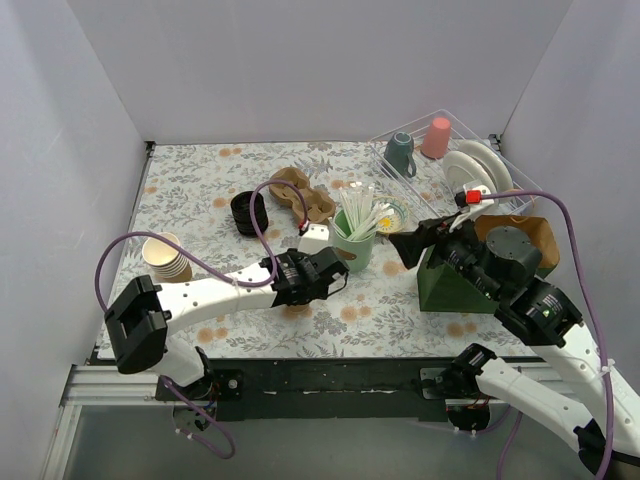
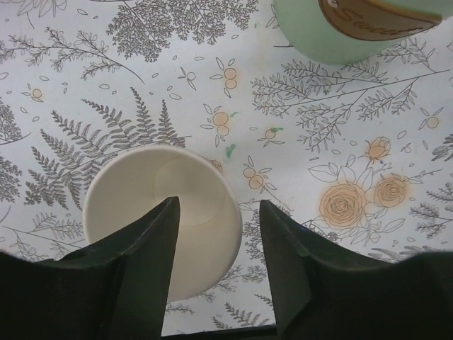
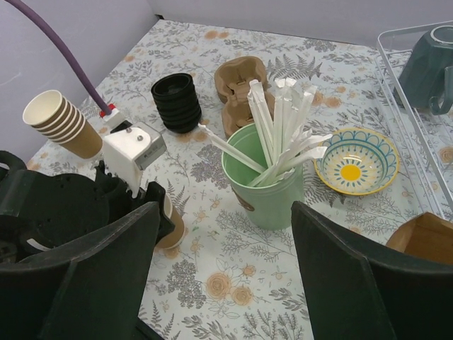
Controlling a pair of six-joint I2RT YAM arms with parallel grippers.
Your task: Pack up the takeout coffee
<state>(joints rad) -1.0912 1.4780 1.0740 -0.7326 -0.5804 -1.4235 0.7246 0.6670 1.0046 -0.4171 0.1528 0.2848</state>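
1. your left gripper (image 2: pixel 216 205) hangs tilted over the takeout coffee cup (image 2: pixel 127 212) with its fingers parted. one finger sits over the cup's mouth and the other stands just outside the rim. a strip of tablecloth shows between that finger and the cup, so nothing is pinched.
2. the takeout coffee cup stands upright on the floral table (image 1: pixel 200 180), around the middle of the near side. it is just near-left of the green cup (image 3: pixel 265 191) full of wrapped straws (image 3: pixel 279 124). you see its pale inside from above and its brown wall from the side.
3. your right gripper (image 3: pixel 223 205) is spread wide with nothing between its fingers. it hovers to the right of the green cup, pointing left toward it.
4. the cardboard carrier (image 1: pixel 300 192) lies farther back, well apart from the takeout coffee cup. the stack of black lids (image 1: pixel 247 212) sits just to the carrier's left.
5. a stack of brown paper cups (image 1: pixel 165 258) stands near the left edge. a small patterned bowl (image 3: pixel 357 161) rests to the right of the green cup.
6. at the far right, a clear tray (image 1: pixel 415 125) holds a teal mug (image 1: pixel 400 152), a pink cup (image 1: pixel 436 137) and white plates (image 1: pixel 480 172).
7. a dark green box (image 1: pixel 445 290) stands at the near right, by your right arm.
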